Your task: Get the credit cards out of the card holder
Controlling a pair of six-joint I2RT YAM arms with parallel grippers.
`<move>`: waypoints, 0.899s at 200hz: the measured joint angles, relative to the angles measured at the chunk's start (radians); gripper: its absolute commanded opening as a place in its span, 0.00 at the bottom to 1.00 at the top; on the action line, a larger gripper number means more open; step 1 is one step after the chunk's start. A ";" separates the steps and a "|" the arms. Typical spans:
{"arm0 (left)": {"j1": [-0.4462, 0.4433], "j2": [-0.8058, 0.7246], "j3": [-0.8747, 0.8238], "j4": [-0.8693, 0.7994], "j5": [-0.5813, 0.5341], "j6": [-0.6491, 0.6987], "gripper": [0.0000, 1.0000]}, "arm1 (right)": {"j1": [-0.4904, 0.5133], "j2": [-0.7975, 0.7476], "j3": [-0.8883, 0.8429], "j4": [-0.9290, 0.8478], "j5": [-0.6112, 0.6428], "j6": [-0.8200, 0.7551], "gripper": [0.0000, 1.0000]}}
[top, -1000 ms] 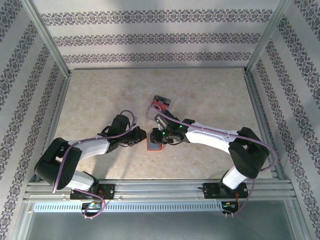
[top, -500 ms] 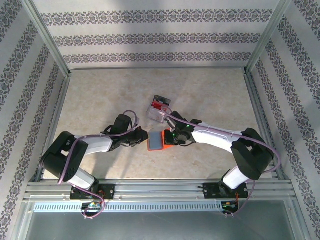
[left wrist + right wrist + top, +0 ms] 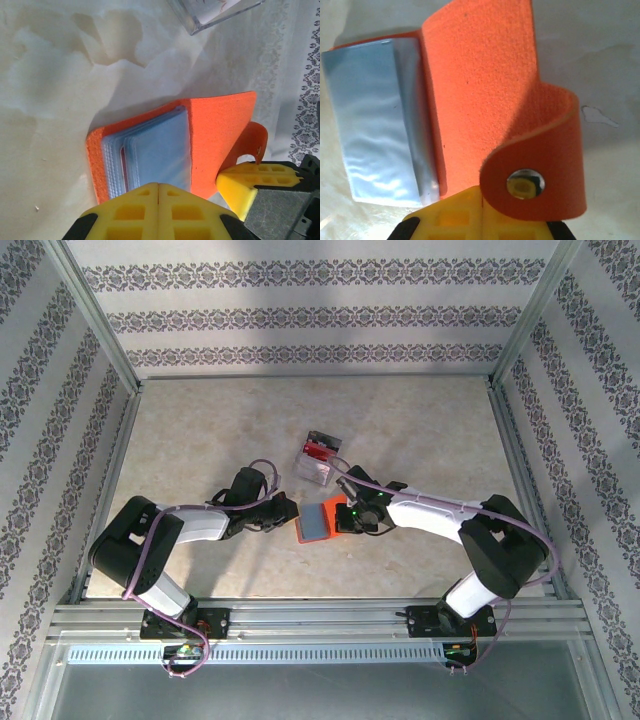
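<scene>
The orange-red card holder (image 3: 318, 523) lies open on the table, its grey-blue pockets (image 3: 157, 147) facing up. Its flap (image 3: 480, 80) is tilted up to the right, with the snap tab (image 3: 535, 175) curled over. No credit cards show inside the pockets. My left gripper (image 3: 158, 186) is shut, its fingertips at the near edge of the pockets. In the top view it sits at the holder's left side (image 3: 289, 511). My right gripper (image 3: 481, 192) is shut on the flap's edge beside the tab, at the holder's right side (image 3: 346, 521).
A clear plastic box (image 3: 318, 459) with red contents stands just behind the holder, and its corner (image 3: 215, 12) shows in the left wrist view. Metal rails (image 3: 320, 618) run along the table's near edge. Patterned walls enclose the other sides.
The card holder has come open, its pockets now facing up and its flap swung to the right. The right gripper moved right with the flap and closed. The left gripper edged in.
</scene>
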 measured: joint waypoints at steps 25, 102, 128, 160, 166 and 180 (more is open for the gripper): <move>0.000 0.000 0.000 -0.002 -0.005 0.005 0.06 | -0.016 0.019 -0.019 0.015 -0.002 -0.002 0.03; -0.013 0.007 0.002 -0.005 -0.006 0.015 0.06 | -0.035 0.026 -0.044 0.058 -0.040 -0.003 0.02; -0.014 0.037 0.012 -0.005 -0.006 0.015 0.06 | -0.039 0.030 -0.044 0.061 -0.050 -0.003 0.03; -0.015 0.051 0.013 -0.003 -0.006 0.015 0.06 | -0.039 0.032 -0.044 0.068 -0.056 -0.004 0.02; -0.015 0.053 0.013 -0.003 -0.006 0.015 0.06 | -0.040 0.032 -0.044 0.069 -0.057 -0.004 0.03; -0.015 0.058 0.013 -0.003 -0.007 0.015 0.06 | -0.045 0.031 -0.048 0.074 -0.065 -0.004 0.03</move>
